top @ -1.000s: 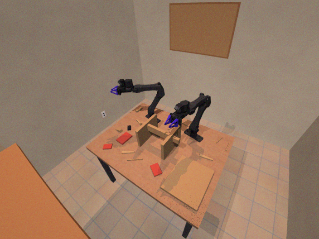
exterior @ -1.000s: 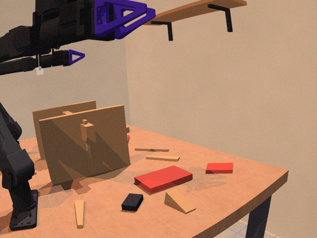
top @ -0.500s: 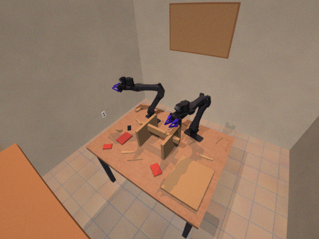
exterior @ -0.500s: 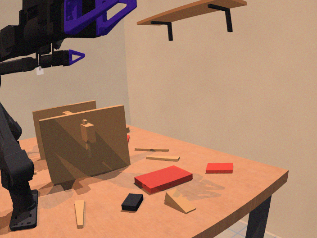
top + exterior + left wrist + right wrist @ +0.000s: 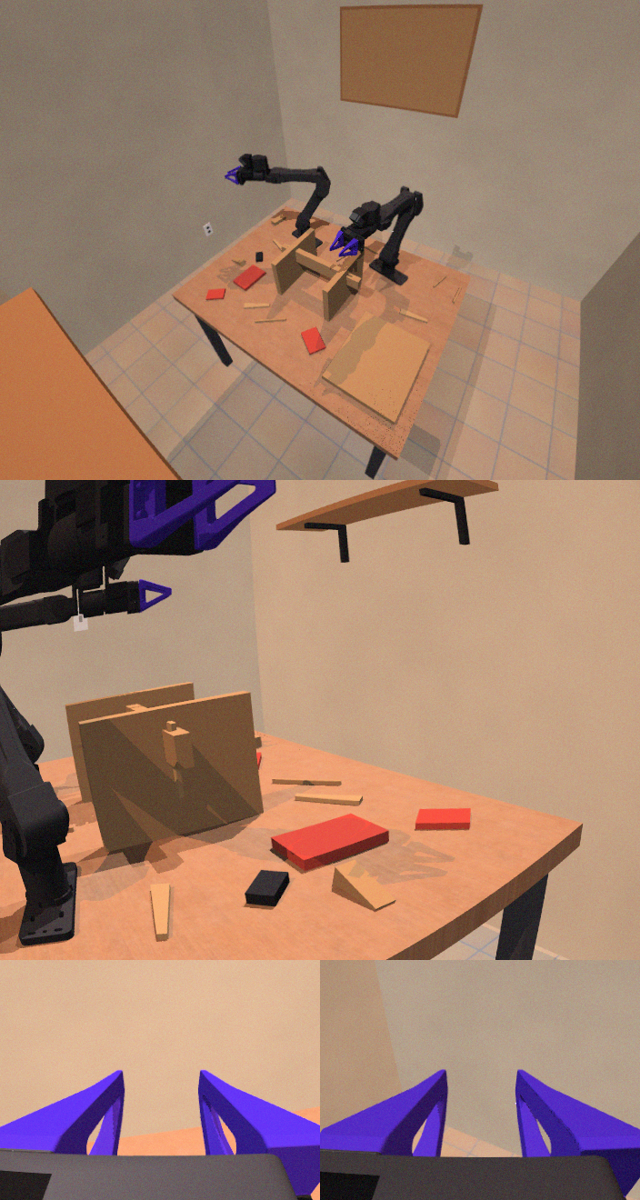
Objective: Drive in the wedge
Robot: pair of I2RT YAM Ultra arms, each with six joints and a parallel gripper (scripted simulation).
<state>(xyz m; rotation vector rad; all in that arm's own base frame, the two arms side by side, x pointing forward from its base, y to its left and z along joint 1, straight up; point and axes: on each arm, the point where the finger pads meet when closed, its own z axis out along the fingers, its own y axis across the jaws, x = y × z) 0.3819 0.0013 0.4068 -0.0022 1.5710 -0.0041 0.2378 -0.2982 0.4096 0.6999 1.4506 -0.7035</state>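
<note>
The wooden frame stands mid-table: two upright end boards joined by a rail. In the exterior view the near board shows the rail's end sticking through, with a small wedge upright in its slot. My left gripper hovers above the rail, level, open and empty; it also shows in the exterior view and in the left wrist view. My right gripper is raised high beyond the frame, open and empty, facing the room corner, and shows large in the exterior view.
Loose wedges and thin sticks lie on the table with red blocks and a black block. A flat board lies at the near end. A shelf hangs on the wall.
</note>
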